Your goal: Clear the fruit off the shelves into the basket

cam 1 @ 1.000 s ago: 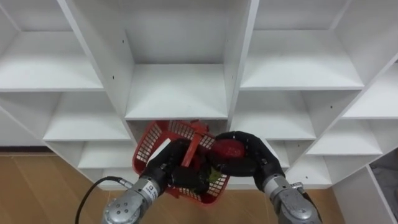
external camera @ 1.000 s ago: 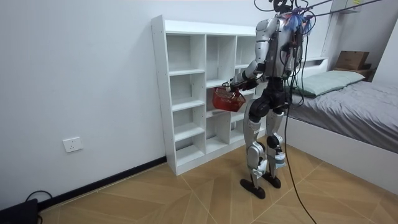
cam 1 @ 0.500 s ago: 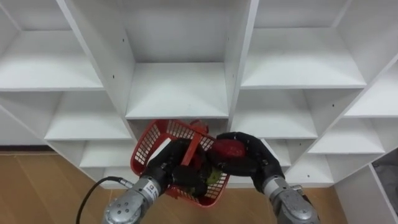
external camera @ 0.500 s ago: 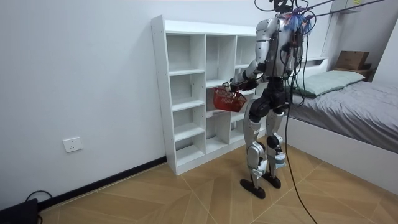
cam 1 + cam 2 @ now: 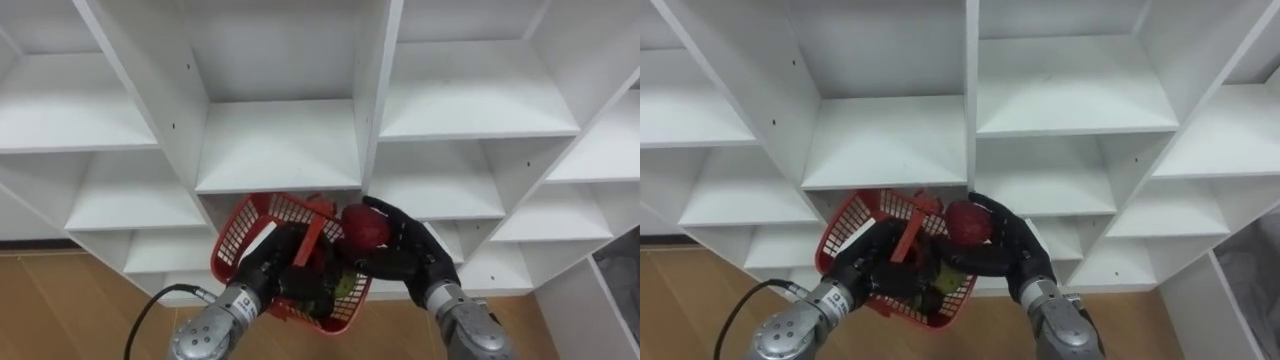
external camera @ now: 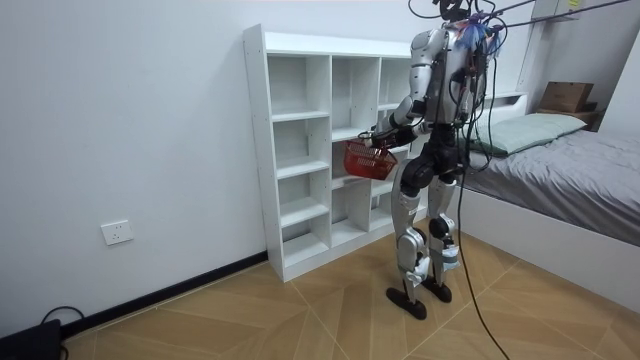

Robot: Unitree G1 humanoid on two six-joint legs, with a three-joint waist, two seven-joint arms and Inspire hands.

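By shelves point(image 5: 280, 150), right hand point(image 5: 408, 262) fingers point(image 5: 402, 226) clasp red fruit point(image 5: 366, 227) (left hand point(image 5: 272, 264) grips basket point(image 5: 238, 236)).

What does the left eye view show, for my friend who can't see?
The robot's right hand holds a red fruit over a red basket, which its left hand grips by the handle. White closet shelves stand behind.

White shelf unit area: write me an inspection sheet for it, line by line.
surface: white open shelf unit, with the robot standing before it.
job's things: red plastic mesh basket held before the shelves, something green inside; round dark red fruit above its rim.
clutter: nothing seen.
hands: left hand curled on the basket's handle; right hand curled round the fruit.
cables: nothing seen beyond the robot's own.
surroundings: wooden floor, wall socket, bed.
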